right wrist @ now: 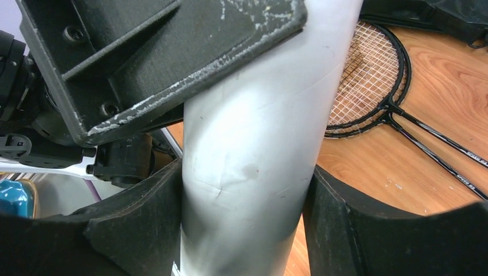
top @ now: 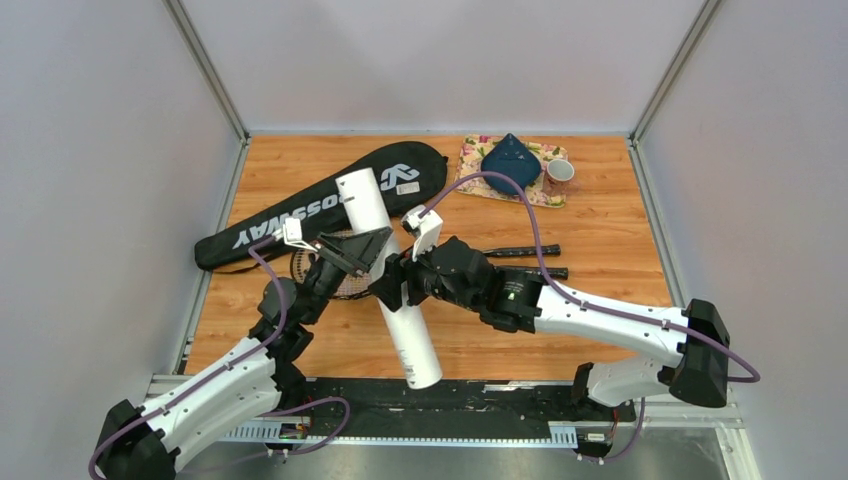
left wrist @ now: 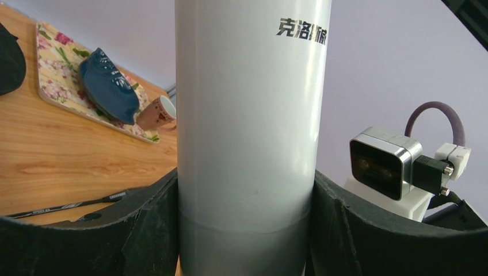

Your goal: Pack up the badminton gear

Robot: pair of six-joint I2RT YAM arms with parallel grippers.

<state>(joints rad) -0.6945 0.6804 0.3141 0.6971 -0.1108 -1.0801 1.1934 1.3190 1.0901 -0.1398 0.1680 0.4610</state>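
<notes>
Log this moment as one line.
left gripper: shut on tube | right gripper: shut on tube | rackets: on table, outside cover

Overhead view from behind; two close, seemingly opposed wrist views of tube (left wrist: 247, 144) (right wrist: 253, 149)

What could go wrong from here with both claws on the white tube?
1. Both the left claw and right claw clamp the white tube close together; moving out of step could twist it loose.
2. The tube wall looks creased beside the right claw; harder squeezing may crush it.
3. If dropped, it would likely land on the rackets beneath.
</notes>
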